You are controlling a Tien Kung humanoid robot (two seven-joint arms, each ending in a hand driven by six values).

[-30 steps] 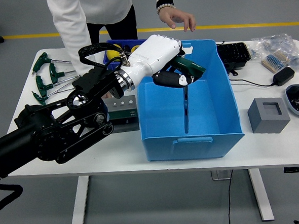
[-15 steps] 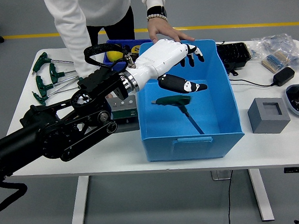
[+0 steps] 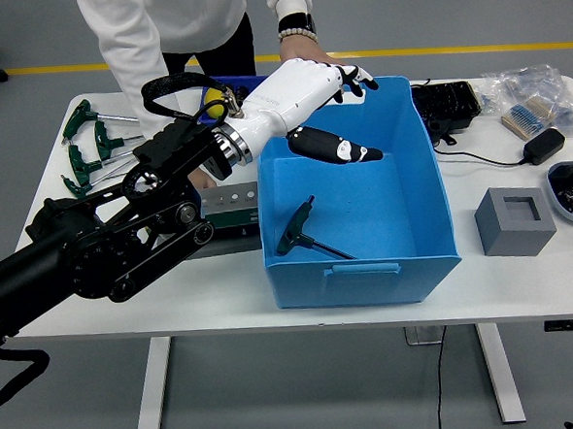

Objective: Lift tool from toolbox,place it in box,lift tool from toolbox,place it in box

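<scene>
Green tool (image 3: 299, 233) lay in the box (image 3: 406, 265), lower centre; left hand (image 3: 331, 110) hung released above. Pulling back carelessly risked clipping the rim.

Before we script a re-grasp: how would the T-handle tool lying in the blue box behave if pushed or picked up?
The T-handle tool looks rigid, with a thin metal shaft, so it should not flex. Lying flat on the blue box floor, it would probably slide or pivot rather than roll. Its bulky green handle likely makes it handle-heavy.

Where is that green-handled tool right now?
The green-handled tool lies on the floor of the blue box, near its front-left corner, below the open robot hand.
</scene>
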